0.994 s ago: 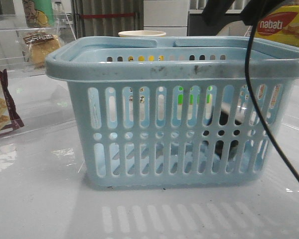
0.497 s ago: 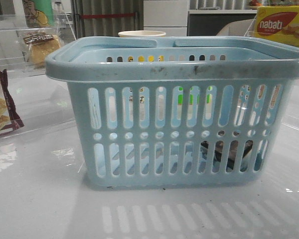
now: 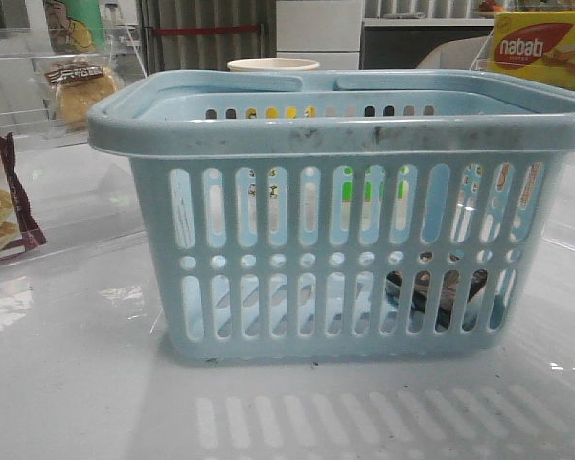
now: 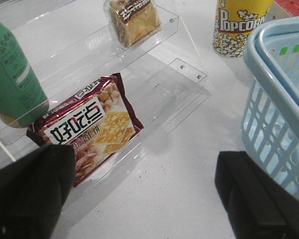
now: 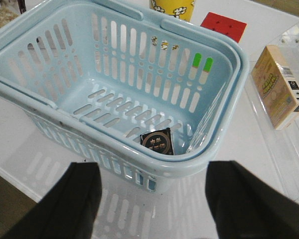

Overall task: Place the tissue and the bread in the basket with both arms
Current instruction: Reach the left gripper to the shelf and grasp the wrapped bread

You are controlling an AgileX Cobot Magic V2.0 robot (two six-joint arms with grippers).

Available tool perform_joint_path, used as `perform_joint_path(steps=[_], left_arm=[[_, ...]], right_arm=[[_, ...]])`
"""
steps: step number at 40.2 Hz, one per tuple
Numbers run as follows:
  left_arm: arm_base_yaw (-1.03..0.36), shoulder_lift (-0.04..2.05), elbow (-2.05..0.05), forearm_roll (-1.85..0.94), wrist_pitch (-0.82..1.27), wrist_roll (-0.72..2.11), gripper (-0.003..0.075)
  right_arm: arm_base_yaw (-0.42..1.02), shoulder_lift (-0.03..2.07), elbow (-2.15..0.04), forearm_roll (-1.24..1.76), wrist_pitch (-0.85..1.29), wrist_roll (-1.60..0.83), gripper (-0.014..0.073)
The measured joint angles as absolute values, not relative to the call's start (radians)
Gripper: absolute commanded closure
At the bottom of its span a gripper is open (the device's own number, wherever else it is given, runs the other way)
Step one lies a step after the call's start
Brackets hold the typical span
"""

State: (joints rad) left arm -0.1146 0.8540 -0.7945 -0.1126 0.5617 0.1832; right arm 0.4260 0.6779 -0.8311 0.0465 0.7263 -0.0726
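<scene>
The light-blue basket (image 3: pixel 345 216) stands in the middle of the front view; it also shows in the right wrist view (image 5: pixel 119 89) and the left wrist view (image 4: pixel 281 99). The black tissue pack (image 5: pixel 158 142) lies on the basket floor in a near corner, and shows dark through the slots (image 3: pixel 436 292). The bread (image 4: pixel 133 20) in clear wrap sits on a clear acrylic shelf, at far left of the front view (image 3: pixel 77 88). My left gripper (image 4: pixel 144 199) is open and empty over the table. My right gripper (image 5: pixel 152 199) is open and empty, above the table beside the basket's rim.
A maroon cracker bag (image 4: pixel 87 129) lies on the acrylic stand's lower step (image 4: pixel 164 94); a green bottle (image 4: pixel 10 74) stands beside it. A popcorn cup (image 4: pixel 239 22) stands behind the basket. A yellow nabati box (image 3: pixel 541 48), a red cube (image 5: pixel 223 26) and a tan box (image 5: pixel 279 84) are on the right.
The right arm and its cable, over the basket a second ago, have left the front view. The tissue pack now lies on the basket floor.
</scene>
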Motion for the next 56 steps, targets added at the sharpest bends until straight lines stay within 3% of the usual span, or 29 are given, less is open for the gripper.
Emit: perform_joint_path(steps=[30,46,56], left_arm=[[-0.115,1.712,-1.383,-0.111,0.447,0.183,0.0085],[-0.092,1.978,-1.653,-0.090,0.431,0.183,0.0085],[-0.086,2.051,-1.693,-0.090,0.355,0.183,0.0089]], right_arm=[[0.426,0.678,-0.830,0.046,0.726,-0.074,0.0043],[0.426,0.678,-0.830,0.046,0.726,-0.074,0.0043],[0.426,0.678,-0.830,0.046,0.726,-0.074,0.0043]])
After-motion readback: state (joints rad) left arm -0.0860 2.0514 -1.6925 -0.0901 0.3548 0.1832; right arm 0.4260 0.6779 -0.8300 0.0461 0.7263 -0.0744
